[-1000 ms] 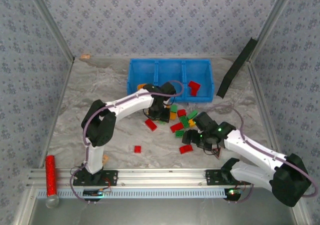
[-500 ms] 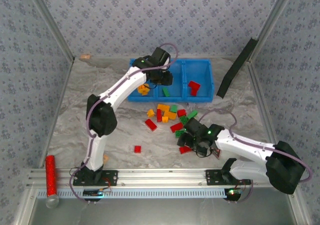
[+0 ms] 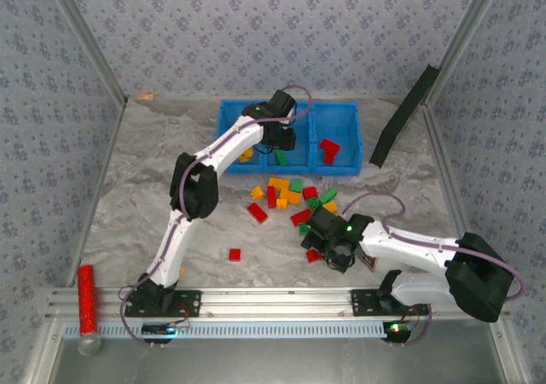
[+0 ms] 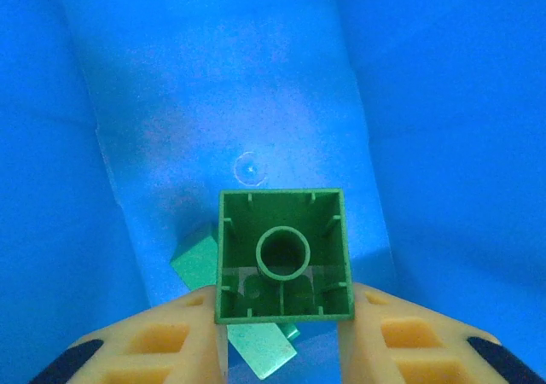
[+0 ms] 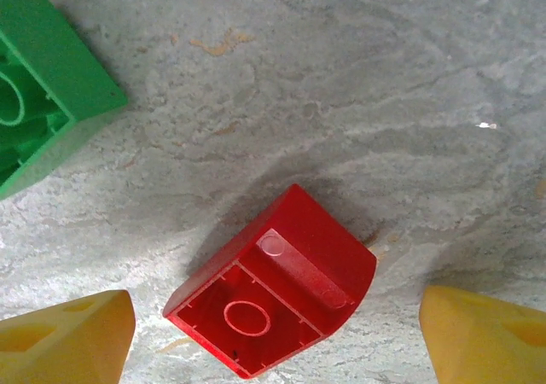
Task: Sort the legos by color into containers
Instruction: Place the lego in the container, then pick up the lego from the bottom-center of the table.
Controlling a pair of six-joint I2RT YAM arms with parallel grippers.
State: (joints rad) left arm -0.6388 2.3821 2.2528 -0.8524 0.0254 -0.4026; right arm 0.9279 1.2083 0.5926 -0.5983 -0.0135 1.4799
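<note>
Upper centre of the top view, the left gripper [image 4: 281,316] clamps a green lego [image 4: 284,254] over what looks like the middle compartment of the blue tray [image 3: 341,105]. Lower right of centre, the right gripper [image 5: 277,337] gapes wide and empty, straddling an upturned red lego [image 5: 271,286] on the table [image 5: 358,85].

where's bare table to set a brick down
Bare tabletop: left of the left arm up to the wall, and right of the brick pile toward the black strip. Crowded between the blue tray and the right claw.
</note>
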